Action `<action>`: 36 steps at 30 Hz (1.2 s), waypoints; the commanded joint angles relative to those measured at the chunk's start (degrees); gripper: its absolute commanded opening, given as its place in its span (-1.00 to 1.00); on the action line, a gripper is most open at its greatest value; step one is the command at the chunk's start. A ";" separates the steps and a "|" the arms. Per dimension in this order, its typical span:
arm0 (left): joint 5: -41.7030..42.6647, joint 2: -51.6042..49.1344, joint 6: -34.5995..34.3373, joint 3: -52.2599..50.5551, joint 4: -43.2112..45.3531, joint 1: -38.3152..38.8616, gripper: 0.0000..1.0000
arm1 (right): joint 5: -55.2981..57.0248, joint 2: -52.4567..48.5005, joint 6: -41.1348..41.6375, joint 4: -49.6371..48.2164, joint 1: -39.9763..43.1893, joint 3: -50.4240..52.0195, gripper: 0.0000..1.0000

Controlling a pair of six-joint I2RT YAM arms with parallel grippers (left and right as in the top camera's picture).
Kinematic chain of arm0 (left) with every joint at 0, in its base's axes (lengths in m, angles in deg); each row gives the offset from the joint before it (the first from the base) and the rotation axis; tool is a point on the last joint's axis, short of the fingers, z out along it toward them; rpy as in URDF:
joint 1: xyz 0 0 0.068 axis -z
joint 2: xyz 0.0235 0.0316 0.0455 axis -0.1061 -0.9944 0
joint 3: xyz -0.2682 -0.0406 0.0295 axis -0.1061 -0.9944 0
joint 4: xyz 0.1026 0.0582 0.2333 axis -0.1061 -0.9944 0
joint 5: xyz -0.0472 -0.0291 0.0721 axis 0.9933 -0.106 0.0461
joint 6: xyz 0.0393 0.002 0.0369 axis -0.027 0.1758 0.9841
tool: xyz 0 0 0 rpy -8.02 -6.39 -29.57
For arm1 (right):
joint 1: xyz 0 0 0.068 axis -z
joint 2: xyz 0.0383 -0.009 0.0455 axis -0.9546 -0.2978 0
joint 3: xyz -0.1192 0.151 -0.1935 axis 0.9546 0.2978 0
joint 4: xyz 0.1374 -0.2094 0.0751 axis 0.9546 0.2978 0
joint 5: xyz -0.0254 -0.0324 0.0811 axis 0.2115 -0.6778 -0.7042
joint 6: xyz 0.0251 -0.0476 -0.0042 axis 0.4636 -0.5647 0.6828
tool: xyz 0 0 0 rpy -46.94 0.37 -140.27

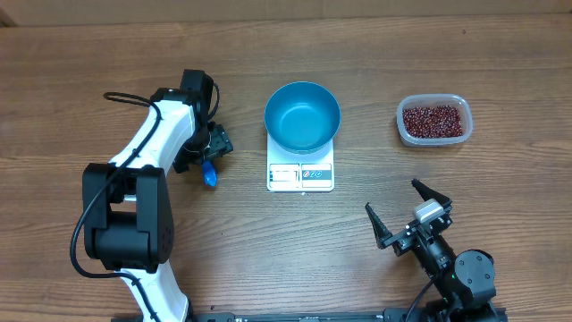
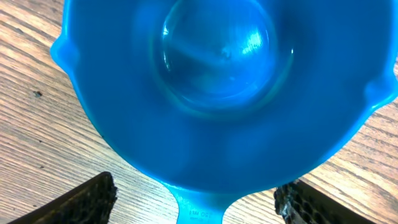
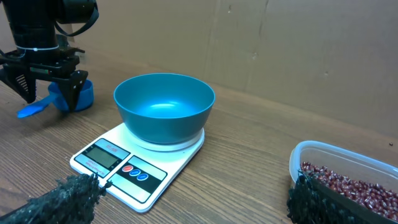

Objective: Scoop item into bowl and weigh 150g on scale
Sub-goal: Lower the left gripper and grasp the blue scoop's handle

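- First, we located the bowl [image 1: 302, 116]: it stood upright on the platform of the scale [image 1: 300, 176], and its interior showed only bare blue surface.
- The scale lay near the middle of the table [image 1: 268, 259], with its display and buttons along the edge nearest the arm bases.
- The beans [image 1: 433, 121] lay in a clear plastic tub [image 1: 400, 123]. The tub sat to the right of the bowl, apart from both the bowl and the scale.
- A small blue scoop [image 1: 211, 174] rested on the table to the left of the scale, apart from it.
- The left gripper [image 2: 196, 198] hung directly over the scoop.
- In the left wrist view, its fingers [image 2: 93, 196] stood one on each side of the scoop's handle, with bare wood visible in both gaps. We recorded the jaws as closing and gripping nothing.
- The right gripper [image 1: 407, 213] hung above the front right of the table, well apart from the tub and the scale. Its jaws were spread wide with nothing between them.
- In the right wrist view, the scale's display was too small for us to read.
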 commanded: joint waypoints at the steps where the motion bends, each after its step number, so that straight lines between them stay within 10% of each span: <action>1: 0.31 -0.35 -1.18 0.90 0.00 0.00 0.59 | 0.42 0.48 0.44 -0.28 0.24 -0.07 1.00; 36: -0.15 -0.87 -1.38 0.57 3.72 0.02 -0.23 | 0.42 0.48 0.44 -0.28 0.24 -0.07 1.00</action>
